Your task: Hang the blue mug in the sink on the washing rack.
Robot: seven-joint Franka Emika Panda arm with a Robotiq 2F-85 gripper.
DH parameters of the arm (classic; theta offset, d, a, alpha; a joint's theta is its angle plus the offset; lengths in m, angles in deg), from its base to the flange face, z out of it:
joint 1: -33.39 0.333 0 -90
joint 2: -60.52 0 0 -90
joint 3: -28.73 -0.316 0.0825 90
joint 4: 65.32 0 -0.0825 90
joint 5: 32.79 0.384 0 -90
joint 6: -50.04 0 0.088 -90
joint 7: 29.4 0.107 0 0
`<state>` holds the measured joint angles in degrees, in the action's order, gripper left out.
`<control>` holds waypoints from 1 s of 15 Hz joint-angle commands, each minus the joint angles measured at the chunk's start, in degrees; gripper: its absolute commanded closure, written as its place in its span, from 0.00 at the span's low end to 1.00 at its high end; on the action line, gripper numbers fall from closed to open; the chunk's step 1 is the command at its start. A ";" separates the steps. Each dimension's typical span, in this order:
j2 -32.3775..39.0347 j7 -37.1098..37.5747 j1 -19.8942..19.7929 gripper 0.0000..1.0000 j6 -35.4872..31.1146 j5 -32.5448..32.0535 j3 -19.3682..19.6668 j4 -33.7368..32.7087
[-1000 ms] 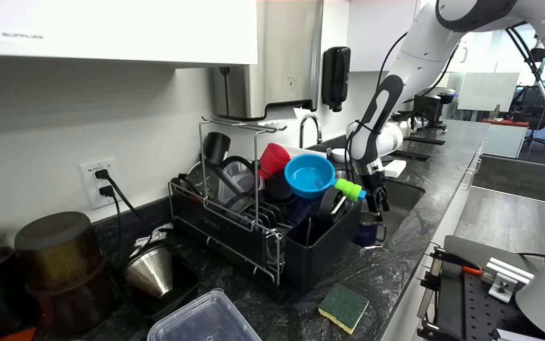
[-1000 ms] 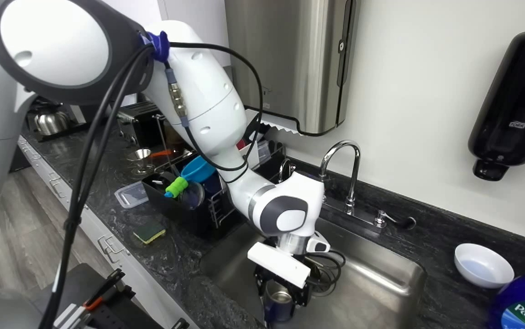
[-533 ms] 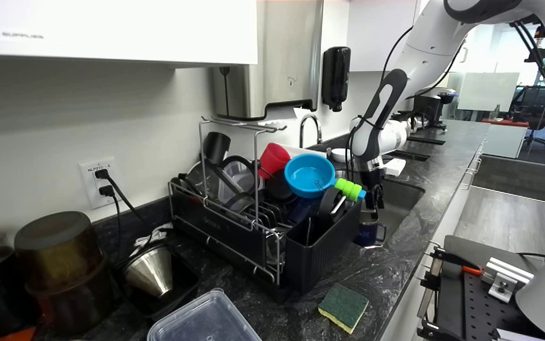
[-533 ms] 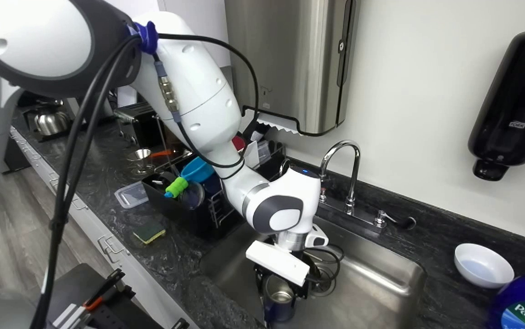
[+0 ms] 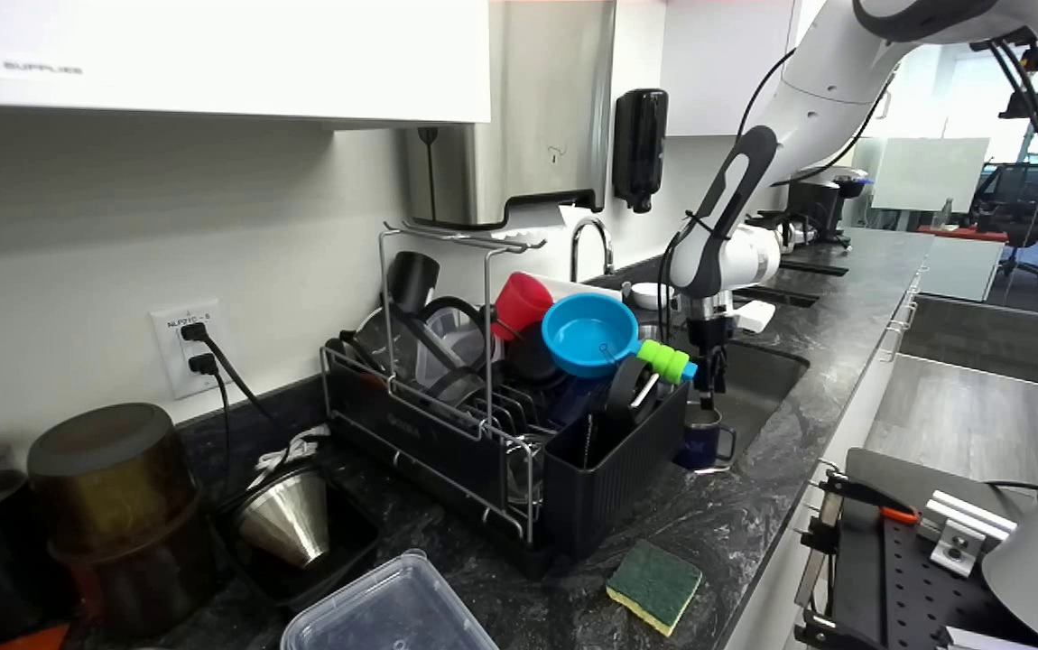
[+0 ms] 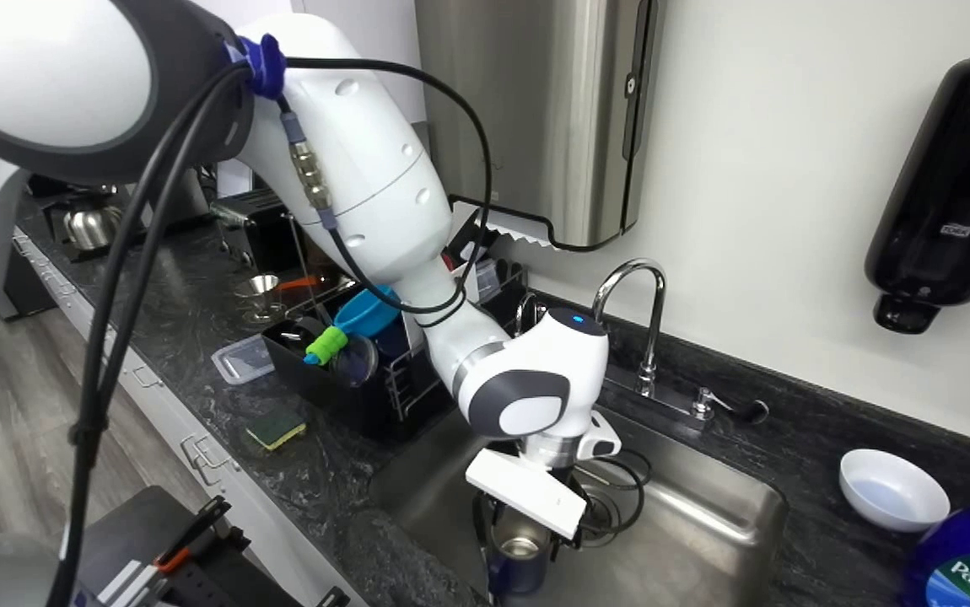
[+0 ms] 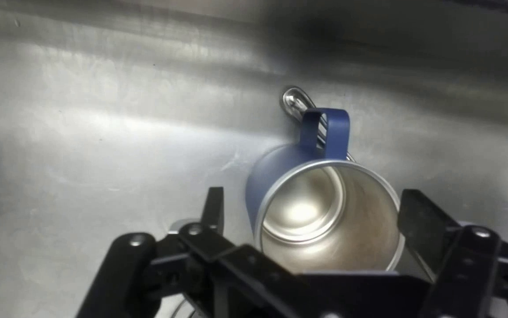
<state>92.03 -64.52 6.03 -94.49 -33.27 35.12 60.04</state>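
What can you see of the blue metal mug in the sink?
The blue cylindrical mug looks metallic: silver-rimmed, silvery inside with a brownish tint, and fitted with a blue strap-like handle. It stands upright, mouth up, in the stainless-steel sink. A shiny silver utensil runs past the handle; contact is unclear. The black robot gripper is open, its fingers flanking the mug in the wrist view; whether either touches it, I can't tell.

The mug (image 7: 316, 194) stands in the sink (image 6: 679, 548). In an exterior view, the rack (image 6: 367, 411) lies left of the sink, the bowl (image 6: 894, 491) right.
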 commanded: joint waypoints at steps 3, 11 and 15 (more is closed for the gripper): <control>1.36 -6.79 -4.20 0.00 -3.56 3.17 -1.99 -0.38; 5.34 -12.17 -6.56 0.00 -6.80 3.98 -3.28 -0.68; 4.86 -15.37 -7.65 0.00 -8.20 4.30 -4.71 -0.12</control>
<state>96.04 -76.66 0.20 -99.94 -30.30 32.39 59.76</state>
